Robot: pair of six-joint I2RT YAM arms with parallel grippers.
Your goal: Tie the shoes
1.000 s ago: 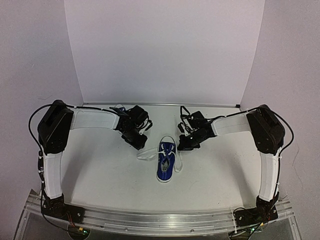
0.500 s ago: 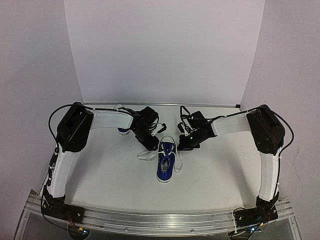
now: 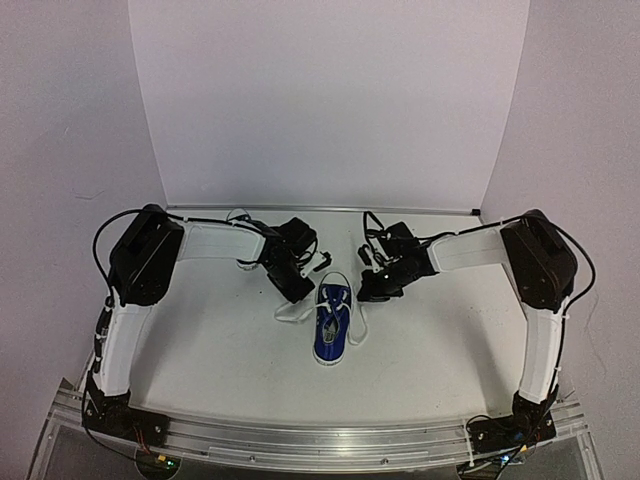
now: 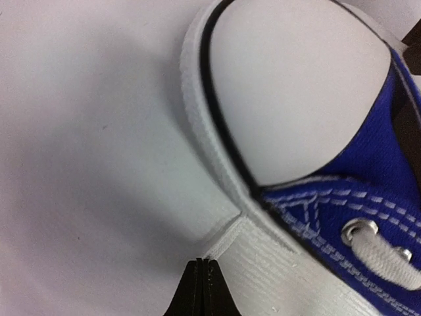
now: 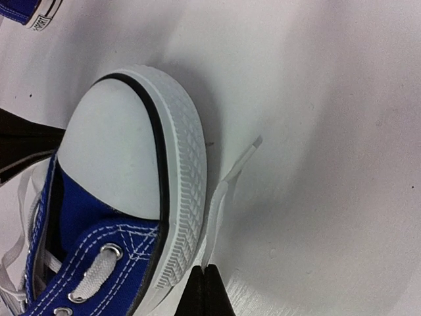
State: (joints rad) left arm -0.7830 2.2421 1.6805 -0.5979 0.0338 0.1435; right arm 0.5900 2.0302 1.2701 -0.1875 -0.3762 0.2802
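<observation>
Across the far side, at twelve o'clock, a plain white backdrop (image 3: 330, 100) stands up behind the matte white tabletop (image 3: 220, 360), with pale walls at nine and three. Dead centre on that tabletop lies the small blue canvas sneaker with a white rubber sole and toe cap (image 3: 331, 325). Its long axis runs from six to twelve o'clock, leaning a touch toward one. The toe cap points away from my bases and the heel points back at me. The second blue sneaker (image 5: 26, 10) only peeks into the corner of my right wrist view, off beyond the first one's toe.

Now my left gripper (image 4: 204, 270) sits at the toe's ten o'clock side. Its fingers are pressed flat together and the tips touch the end of the left white flat lace (image 4: 276, 273). I can't tell whether it's caught. My right gripper (image 5: 206, 273) is at the two o'clock side, clamped on the right white flat lace (image 5: 220, 191). That lace trails along the ribbed sole to a loose tip on the table.
</observation>
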